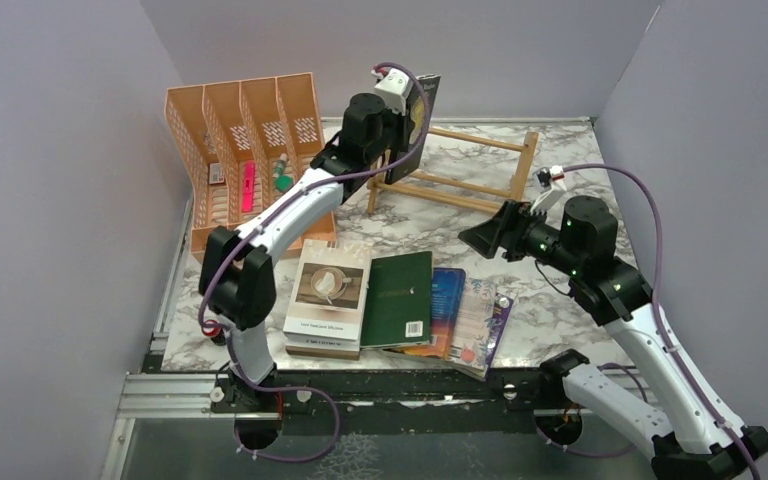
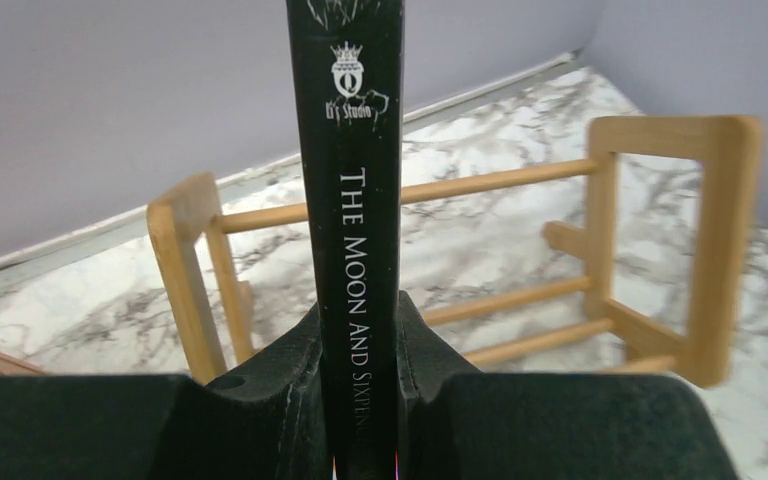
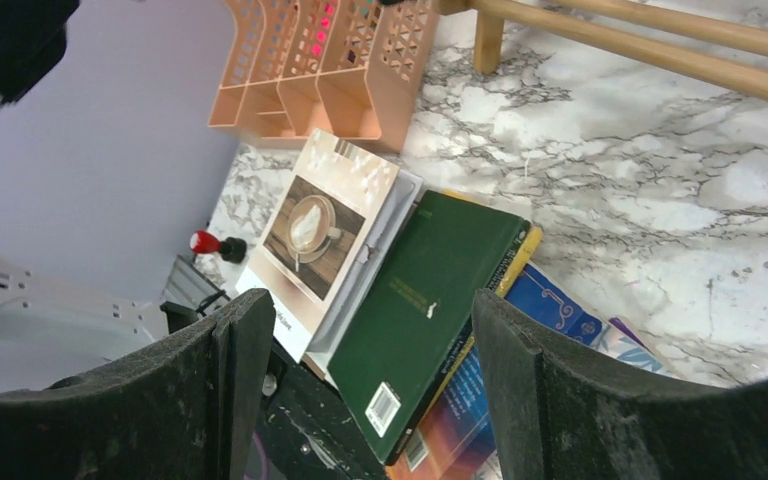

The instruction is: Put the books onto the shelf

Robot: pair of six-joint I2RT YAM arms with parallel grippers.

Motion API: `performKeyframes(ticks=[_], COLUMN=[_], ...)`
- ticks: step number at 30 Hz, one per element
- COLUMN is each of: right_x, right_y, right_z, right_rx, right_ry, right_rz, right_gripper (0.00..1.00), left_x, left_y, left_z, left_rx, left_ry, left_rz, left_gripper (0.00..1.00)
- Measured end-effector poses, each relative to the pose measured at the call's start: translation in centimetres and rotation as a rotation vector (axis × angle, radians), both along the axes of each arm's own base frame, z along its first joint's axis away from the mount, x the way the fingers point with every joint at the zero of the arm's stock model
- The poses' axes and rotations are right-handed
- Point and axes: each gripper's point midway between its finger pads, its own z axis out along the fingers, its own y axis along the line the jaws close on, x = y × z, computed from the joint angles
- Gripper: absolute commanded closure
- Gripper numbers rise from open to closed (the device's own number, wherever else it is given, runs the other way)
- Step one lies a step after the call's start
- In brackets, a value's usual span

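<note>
One white, grey-veined marble-look tabletop (image 1: pixel 560 300) carries the scene. At its far left corner stands an orange file organiser (image 1: pixel 222 160) of perforated plastic, with four slanted slots; a pink item (image 1: pixel 248 187) and a green item (image 1: pixel 283 182) lie in them, along with smaller bits too small to name.

Near the middle of the far edge sits the shelf (image 1: pixel 528 158), a light-wood rack of thin round rails between two tilted, rounded end frames.

Along the near edge several paperbacks lie flat, overlapping like tiles: a white book (image 1: pixel 328 292) with a coffee cup on its cover, a dark green book (image 1: pixel 398 298), a blue-and-orange book (image 1: pixel 445 305), a floral book (image 1: pixel 485 325) and a purple book.

My left gripper (image 2: pixel 358 350) is clamped on the black book (image 2: pixel 360 200), its textured black pads pressed to both covers. I hold it upright at the shelf's left end, glossy spine toward my wrist camera, reading "The Moon and Sixpence." Whether it touches the rails I cannot tell.

My right gripper (image 3: pixel 360 400) hangs above the flat books, jaws spread wide, holding nothing.
</note>
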Motion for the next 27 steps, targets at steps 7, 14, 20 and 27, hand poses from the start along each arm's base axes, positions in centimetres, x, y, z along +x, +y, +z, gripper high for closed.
performKeyframes(ticks=[7, 14, 20, 27], right_x=[0.9, 1.8, 2.0, 1.9], right_y=[-0.7, -0.8, -0.8, -0.8], right_z=[-1.7, -3.1, -3.4, -4.7], right_rx=[-0.081, -0.125, -0.131, -0.135], right_ry=[0.011, 0.037, 0.049, 0.083], right_rz=[-0.027, -0.043, -0.046, -0.05], right_gripper=[0.23, 0.23, 0.23, 0.24], left_x=[6.6, 9.0, 9.5, 10.2], left_y=[0.0, 0.8, 2.3, 3.5], left_z=[-4.3, -7.9, -9.8, -9.8], left_rx=[0.146, 0.245, 0.28, 0.296], left_ry=[0.059, 0.136, 0.183, 0.178], left_rz=[0.127, 0.189, 0.201, 0.212], left_gripper=[1.0, 1.0, 1.0, 0.72])
